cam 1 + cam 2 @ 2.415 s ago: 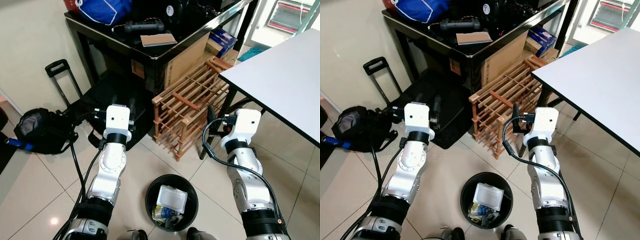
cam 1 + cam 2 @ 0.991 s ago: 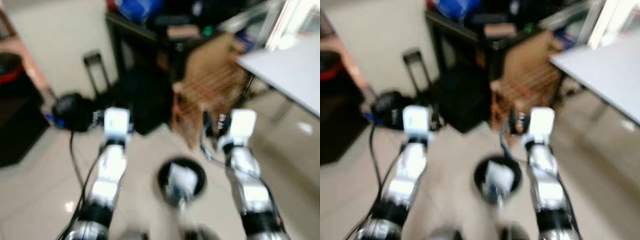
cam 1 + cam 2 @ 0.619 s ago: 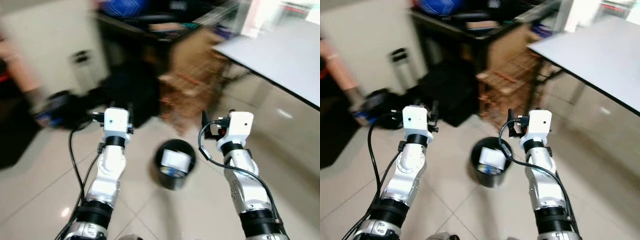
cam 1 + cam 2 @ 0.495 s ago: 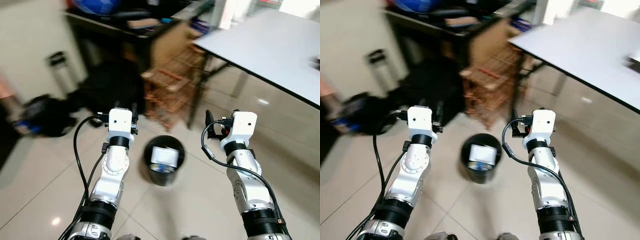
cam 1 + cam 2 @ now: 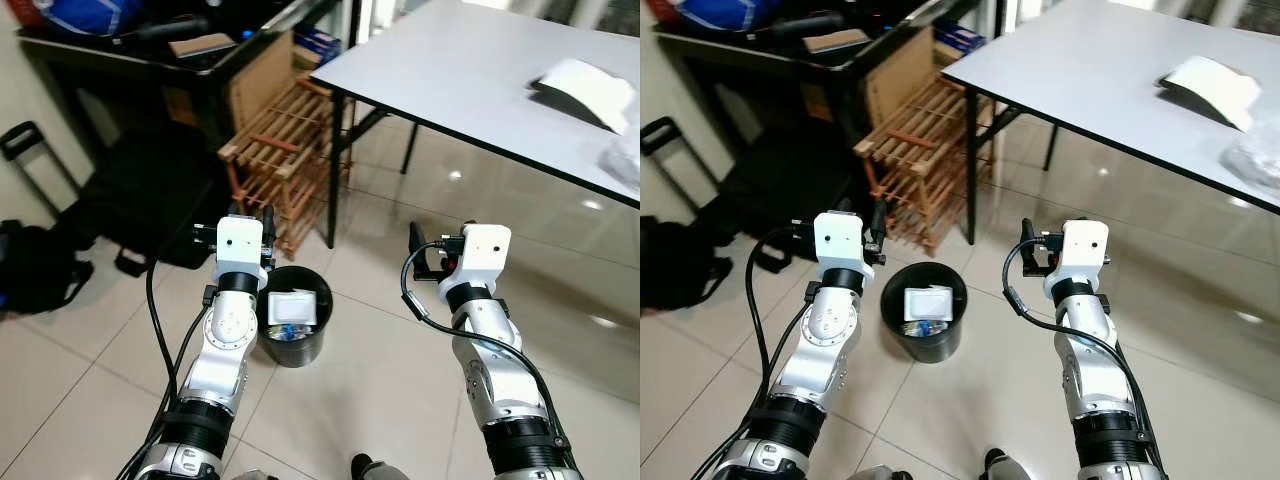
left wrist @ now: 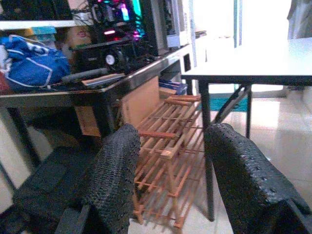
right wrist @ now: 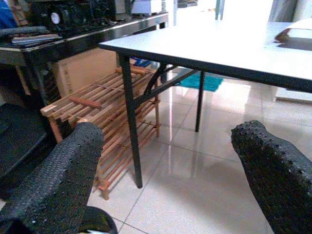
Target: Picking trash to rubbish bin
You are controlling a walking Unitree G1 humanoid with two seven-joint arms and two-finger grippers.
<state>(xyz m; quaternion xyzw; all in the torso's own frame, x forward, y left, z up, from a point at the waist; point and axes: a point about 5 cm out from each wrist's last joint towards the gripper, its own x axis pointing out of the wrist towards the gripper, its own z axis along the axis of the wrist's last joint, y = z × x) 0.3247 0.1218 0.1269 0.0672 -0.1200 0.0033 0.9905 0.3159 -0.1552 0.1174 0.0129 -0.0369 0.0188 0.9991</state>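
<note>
Both arms raised forward at chest height, carrying nothing: left gripper point(image 6: 168, 180) has its fingers spread with only the room between them, right gripper point(image 7: 165, 180) likewise wide apart and empty. Black rubbish bin point(image 5: 295, 328) stands on the floor just beside the left forearm, already holding a white plastic container point(image 5: 291, 306) and some smaller scraps. Likely next trash sits up on the white table point(image 5: 470, 80): a white folded item point(image 5: 582, 90) and a crumpled clear bag point(image 5: 628, 155) near the far right edge, well apart from both grippers. Risks, as I judge them: the bin is close to the robot's feet and left arm, so a turn or step toward the table could knock it over and spill what is in it; the table edge is at arm level and the right gripper could strike it on approach; glossy floor tiles point(image 5: 380, 400) may be slippery. Room: wooden slatted rack point(image 5: 285, 165), black desk point(image 5: 150, 70) with clutter, dark bag point(image 5: 35, 270).
</note>
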